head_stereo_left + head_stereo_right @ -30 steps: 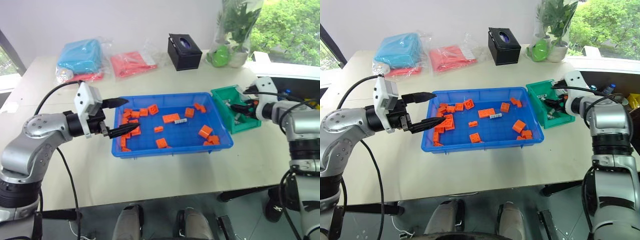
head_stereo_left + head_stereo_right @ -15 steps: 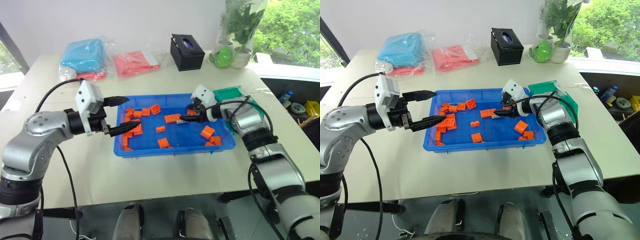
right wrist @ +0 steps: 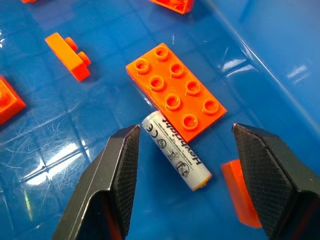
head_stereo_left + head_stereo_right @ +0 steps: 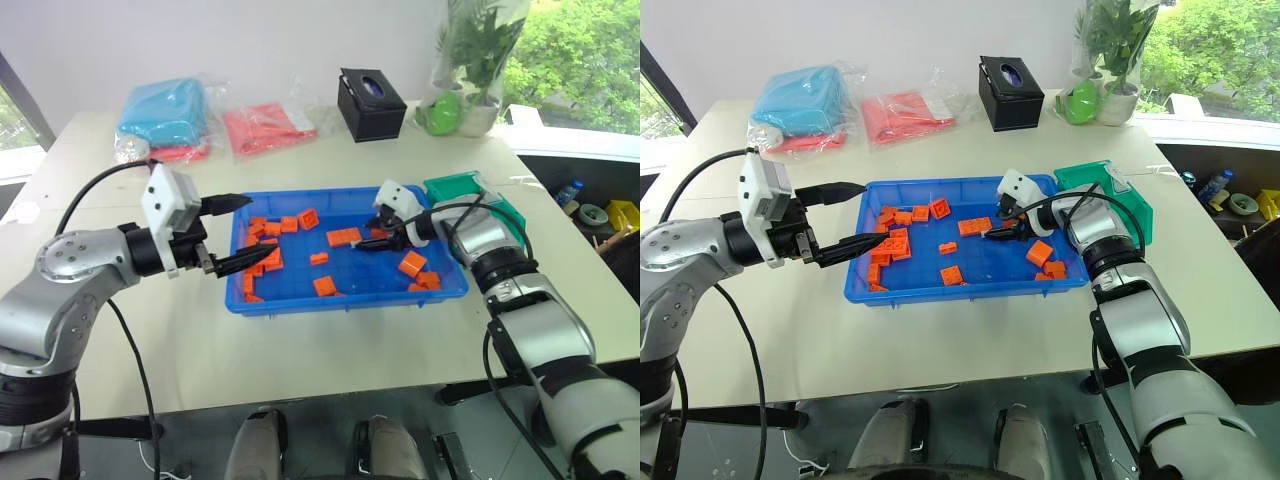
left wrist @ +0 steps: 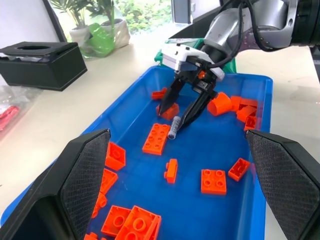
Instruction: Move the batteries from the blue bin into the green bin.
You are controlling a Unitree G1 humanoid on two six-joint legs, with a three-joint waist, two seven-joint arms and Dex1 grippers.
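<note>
In the centre of the head view, the blue bin (image 4: pixel 340 297) sits on the table, scattered with orange bricks (image 4: pixel 343 237). A single battery (image 3: pixel 176 151) lies on the bin floor just beside a large eight-stud brick (image 3: pixel 176 91), right of the bin's centre. The right gripper (image 5: pixel 181 111) reaches in from the right, tilted downward, its two black fingers spread apart on either side of the battery and gripping nothing. The left gripper (image 4: pixel 240 232) hangs at the bin's left edge, jaws wide apart and empty. The green bin (image 4: pixel 470 190) stands against the blue bin's right end, behind the right arm
</note>
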